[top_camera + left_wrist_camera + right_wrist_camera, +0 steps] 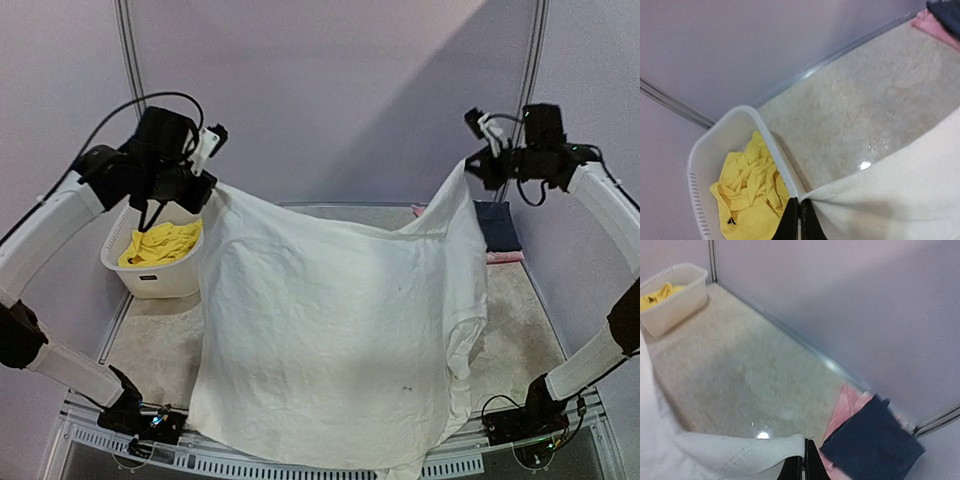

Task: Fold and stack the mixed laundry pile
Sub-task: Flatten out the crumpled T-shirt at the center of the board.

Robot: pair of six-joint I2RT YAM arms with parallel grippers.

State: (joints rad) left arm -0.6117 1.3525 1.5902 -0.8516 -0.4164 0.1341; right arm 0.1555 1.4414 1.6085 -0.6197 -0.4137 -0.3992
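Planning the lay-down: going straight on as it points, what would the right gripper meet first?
Probably the bare table; the right gripper, shut on the white T-shirt, aims just beside the folded navy cloth, though depth is unclear.

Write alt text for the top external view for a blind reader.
A large white T-shirt hangs spread over the table, with the left gripper and right gripper each shut on a top corner. A white basket holding a yellow garment sits far left; a folded navy cloth lies on pink cloth far right.
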